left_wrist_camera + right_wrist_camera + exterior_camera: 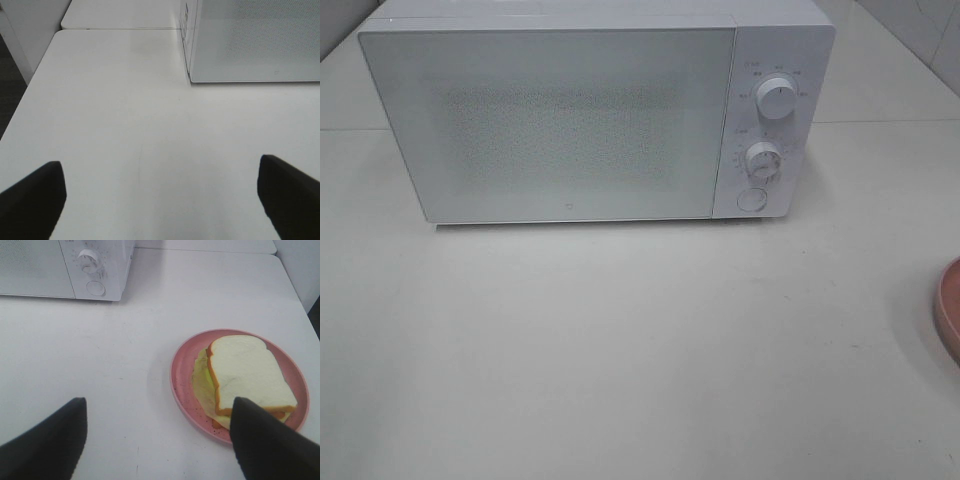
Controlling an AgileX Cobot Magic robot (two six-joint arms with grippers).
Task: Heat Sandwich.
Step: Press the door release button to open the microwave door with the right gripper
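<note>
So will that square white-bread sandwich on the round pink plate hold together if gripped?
Probably soft: the square white-bread sandwich looks thick and would likely squash. Its pale filling overhangs, so layers may slide apart.

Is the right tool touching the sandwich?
Cannot tell. In the right wrist view one finger of the right tool overlaps a corner of the sandwich, hiding any gap or contact.

Front lane open, microwave (590, 120) shut.
Bare table (620, 350) in front of it gives free passage; plate (950, 310) with sandwich (247, 372) occupies the right edge.
</note>
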